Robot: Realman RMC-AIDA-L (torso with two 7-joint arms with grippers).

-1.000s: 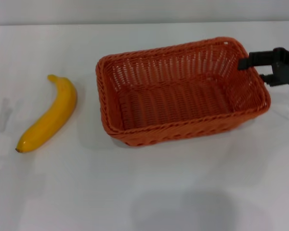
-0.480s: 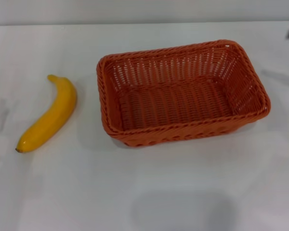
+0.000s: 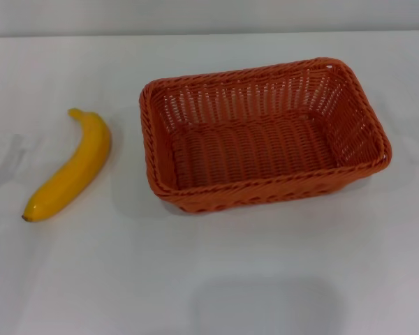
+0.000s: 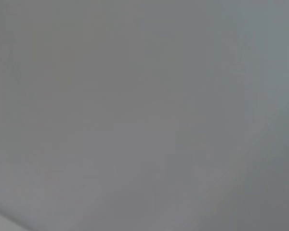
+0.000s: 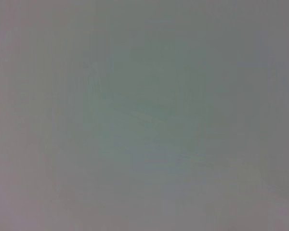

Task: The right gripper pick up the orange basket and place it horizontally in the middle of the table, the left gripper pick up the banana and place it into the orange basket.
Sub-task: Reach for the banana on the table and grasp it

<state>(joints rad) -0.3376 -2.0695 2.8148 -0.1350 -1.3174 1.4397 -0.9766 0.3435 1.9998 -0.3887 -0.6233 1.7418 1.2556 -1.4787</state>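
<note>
The orange basket (image 3: 264,134) is sitting lengthwise across the centre of the frame on the white tabletop (image 3: 216,279), open side up, so it is apparently lying where the banana can be dropped in. The banana (image 3: 68,167) is lying at the left of the frame, well apart from the basket, untouched. Neither the left gripper nor the right gripper is showing, and both wrist views are giving only blank grey, so I cannot tell the state of their fingers.
</note>
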